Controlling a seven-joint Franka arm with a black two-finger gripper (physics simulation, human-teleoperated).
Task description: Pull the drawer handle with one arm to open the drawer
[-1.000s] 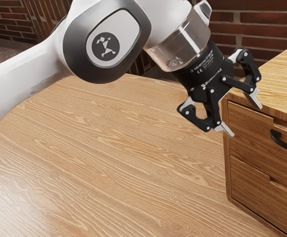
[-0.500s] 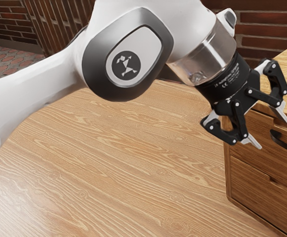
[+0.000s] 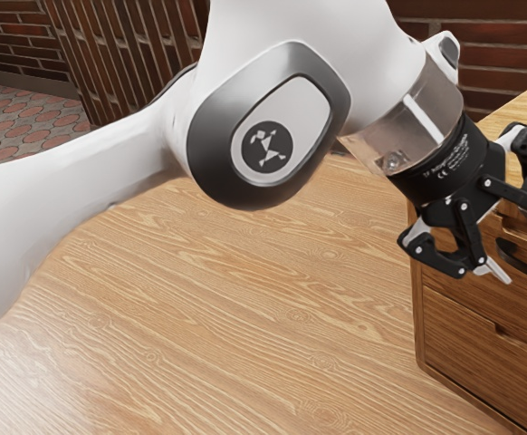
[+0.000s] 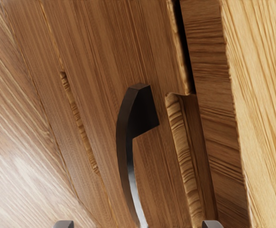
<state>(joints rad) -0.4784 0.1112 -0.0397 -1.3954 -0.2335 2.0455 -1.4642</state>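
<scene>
Jaws spread wide at frame right, drawer handle (image 4: 124,137) dead ahead: best to centre its bar between them before closing and pulling.

Bright, even light; soft shadows

You have a broad table (image 3: 200,317) of light wood, its bold wavy grain running across most of the exterior view, with a pale sheen near the lower left corner. Behind it, at the exterior view's upper right, stands a red brick wall (image 3: 494,50). At the upper left you see dark vertical wooden slats (image 3: 123,63), and beside them a floor (image 3: 19,118) paved in reddish bricks
</scene>
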